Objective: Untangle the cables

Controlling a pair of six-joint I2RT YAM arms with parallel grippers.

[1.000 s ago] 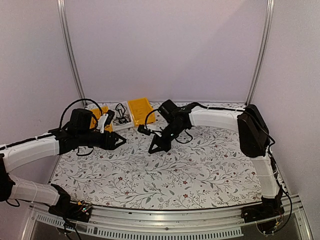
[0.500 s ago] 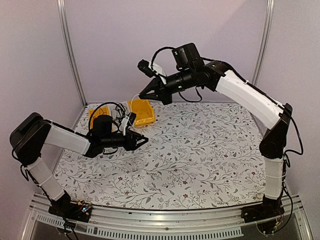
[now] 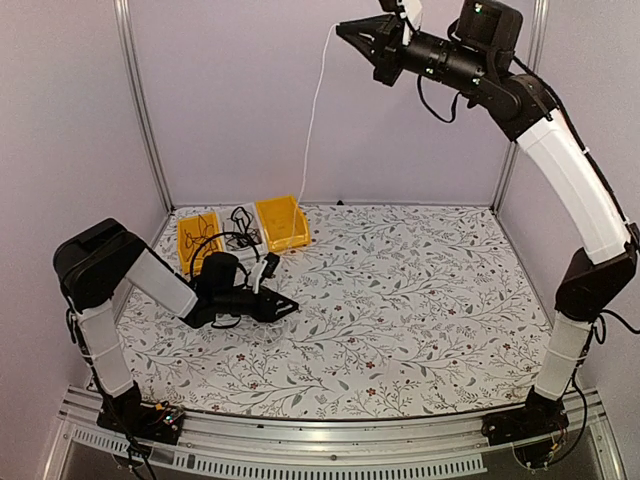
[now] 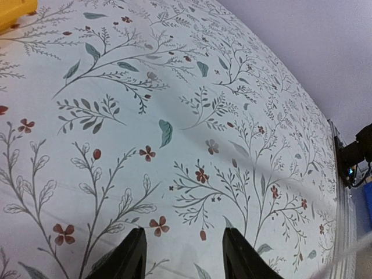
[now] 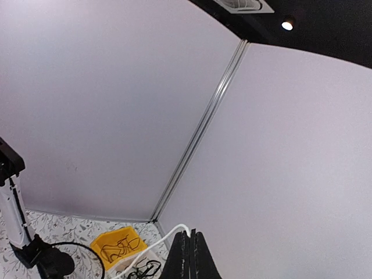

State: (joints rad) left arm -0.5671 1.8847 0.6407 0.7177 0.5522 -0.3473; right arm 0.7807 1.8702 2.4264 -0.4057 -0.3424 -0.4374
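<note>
My right gripper [image 3: 342,28] is raised high near the back wall and is shut on the white cable [image 3: 312,110]. The cable hangs down from it to the yellow bin [image 3: 282,222]. In the right wrist view the jaws [image 5: 190,233] are pressed together on the white cable [image 5: 156,242]. Black cables [image 3: 240,232] lie tangled in a white tray, and another black cable lies in the left yellow bin [image 3: 197,234]. My left gripper [image 3: 292,303] is open and empty, low over the floral cloth. Its fingers [image 4: 131,258] are spread over bare cloth.
The yellow bins and the white tray [image 3: 247,250] stand in a row at the back left of the table. A corner of a yellow bin [image 4: 14,7] shows in the left wrist view. The left arm's elbow [image 3: 95,262] stands folded at the left edge.
My right arm has risen from the table to high up, drawing the white cable up with it. My left arm has swung forward and its gripper has dropped closer to the cloth.
</note>
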